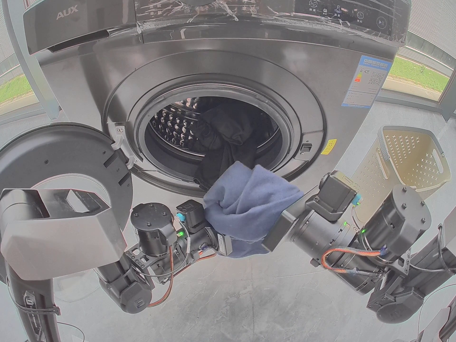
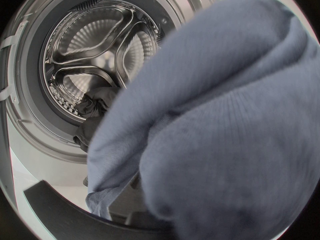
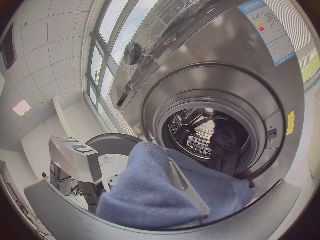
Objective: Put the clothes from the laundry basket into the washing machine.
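A blue-grey garment hangs bunched in front of the washing machine's round opening, just below its rim. My right gripper is shut on it; one finger shows with the cloth folded around it. My left gripper is at the garment's lower left edge, buried under the cloth. Dark clothes lie in the drum and spill over its front lip. The beige laundry basket stands upright at the right, with no clothes visible inside.
The washer's round door is swung wide open at the left, close to my left arm. Grey floor lies below the arms. The basket sits right behind my right arm.
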